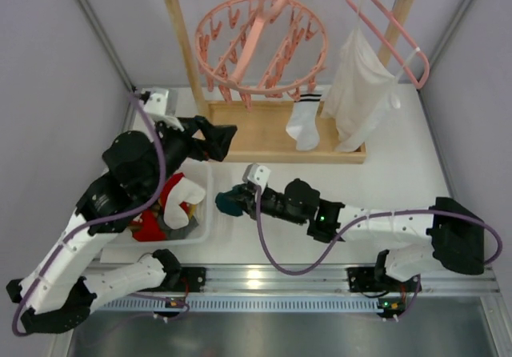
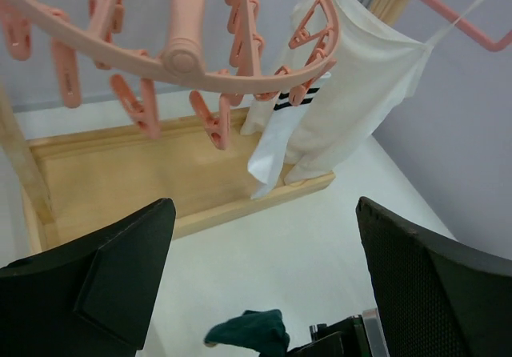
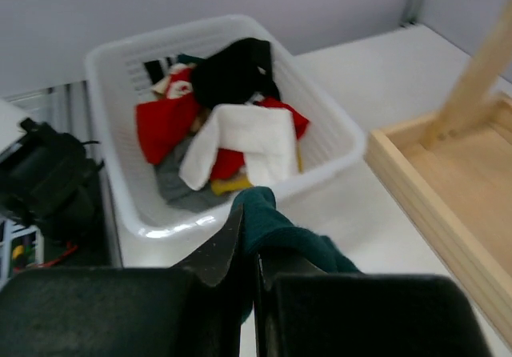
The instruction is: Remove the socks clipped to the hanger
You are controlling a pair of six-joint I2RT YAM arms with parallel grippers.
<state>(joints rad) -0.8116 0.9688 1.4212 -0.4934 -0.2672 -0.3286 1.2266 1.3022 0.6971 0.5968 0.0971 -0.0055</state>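
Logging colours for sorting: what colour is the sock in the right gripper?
Dark teal; the sock in the right gripper shows best in the right wrist view.

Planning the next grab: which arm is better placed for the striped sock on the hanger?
Left. The left gripper is open, empty, facing the striped sock; the right gripper is shut on a teal sock.

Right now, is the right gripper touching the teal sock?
Touching. The right wrist view shows the right gripper shut on the teal sock, the fabric bulging out above its jaws.
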